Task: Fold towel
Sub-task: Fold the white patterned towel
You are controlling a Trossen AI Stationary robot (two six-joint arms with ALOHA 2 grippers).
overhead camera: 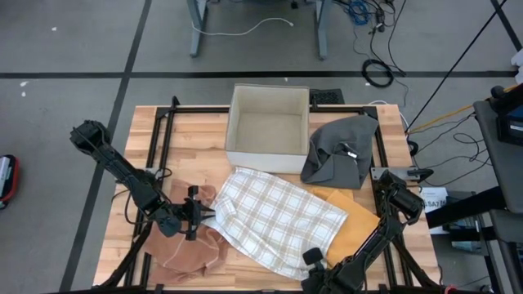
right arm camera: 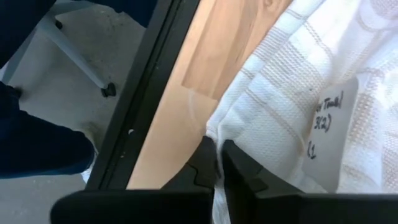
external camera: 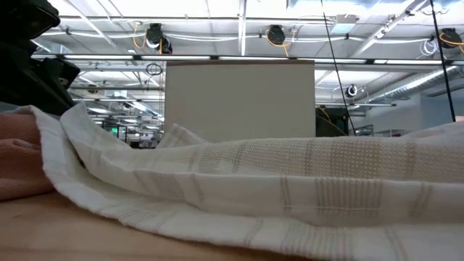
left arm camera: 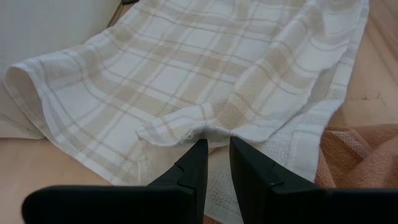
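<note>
Checked cream towel (overhead camera: 282, 219) lies rumpled, L fingers (left arm camera: 194, 163) part open & R fingers (right arm camera: 239, 163) pinching its edge.

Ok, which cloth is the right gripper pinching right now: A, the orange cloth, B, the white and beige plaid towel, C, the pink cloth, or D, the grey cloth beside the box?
B: the right gripper is shut on an edge of the white and beige plaid towel.
</note>
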